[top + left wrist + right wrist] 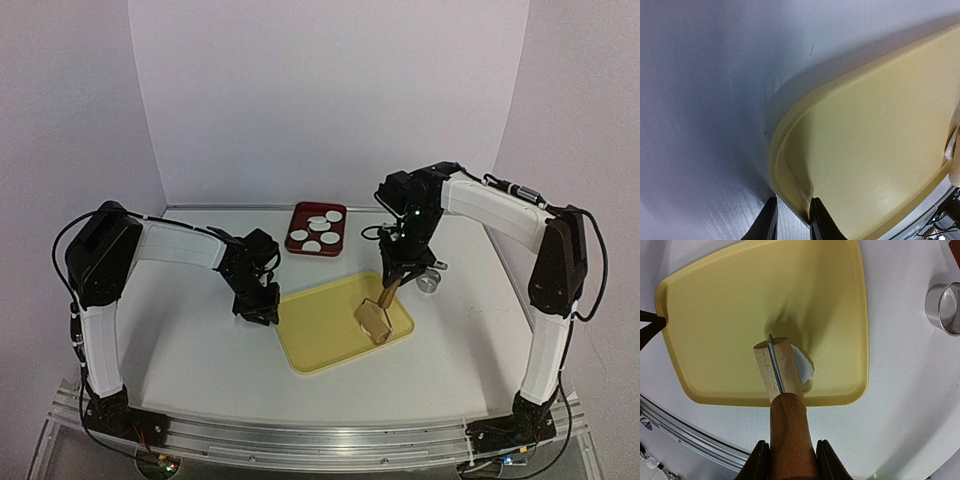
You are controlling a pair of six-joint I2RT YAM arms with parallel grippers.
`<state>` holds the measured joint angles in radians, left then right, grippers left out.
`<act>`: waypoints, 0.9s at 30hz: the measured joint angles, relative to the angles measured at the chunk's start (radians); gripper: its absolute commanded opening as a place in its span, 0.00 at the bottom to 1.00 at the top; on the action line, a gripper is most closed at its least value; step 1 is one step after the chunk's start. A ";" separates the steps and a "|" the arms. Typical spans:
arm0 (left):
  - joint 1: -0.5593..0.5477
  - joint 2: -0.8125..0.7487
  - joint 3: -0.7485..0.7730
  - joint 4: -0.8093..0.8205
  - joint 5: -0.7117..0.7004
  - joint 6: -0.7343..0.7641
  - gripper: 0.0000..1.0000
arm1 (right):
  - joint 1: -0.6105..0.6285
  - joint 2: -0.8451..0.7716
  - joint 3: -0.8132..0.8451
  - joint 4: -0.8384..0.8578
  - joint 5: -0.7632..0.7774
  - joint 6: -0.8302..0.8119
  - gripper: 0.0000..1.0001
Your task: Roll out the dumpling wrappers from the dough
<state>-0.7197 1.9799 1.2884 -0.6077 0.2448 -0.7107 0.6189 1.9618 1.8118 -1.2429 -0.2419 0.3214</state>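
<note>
While left claw (pixel 792 212) pinches board (pixel 865 150), right claw (pixel 790 452) grips roller (pixel 782 400) atop dough (pixel 804 367) just ahead.

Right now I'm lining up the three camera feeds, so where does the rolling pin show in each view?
Top external: rolling pin right of centre, on the near right part of the yellow board.
Left wrist: only a tan sliver at the right edge, probably its roller.
Right wrist: bottom centre, pointing up the picture.
Shared landmark: the yellow board, in all three.
</note>
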 measured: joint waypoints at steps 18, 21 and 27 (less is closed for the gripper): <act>0.001 0.010 0.001 0.026 0.007 -0.055 0.00 | -0.001 -0.042 -0.126 0.097 0.032 0.089 0.00; 0.001 0.010 0.001 0.027 0.006 -0.058 0.00 | -0.007 -0.052 -0.160 0.127 0.019 0.100 0.00; 0.001 0.010 0.001 0.031 0.005 -0.062 0.00 | -0.014 -0.058 -0.187 0.162 -0.001 0.107 0.00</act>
<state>-0.7185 1.9903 1.2896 -0.5762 0.2496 -0.7722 0.6044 1.9041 1.6253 -1.0806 -0.2426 0.4279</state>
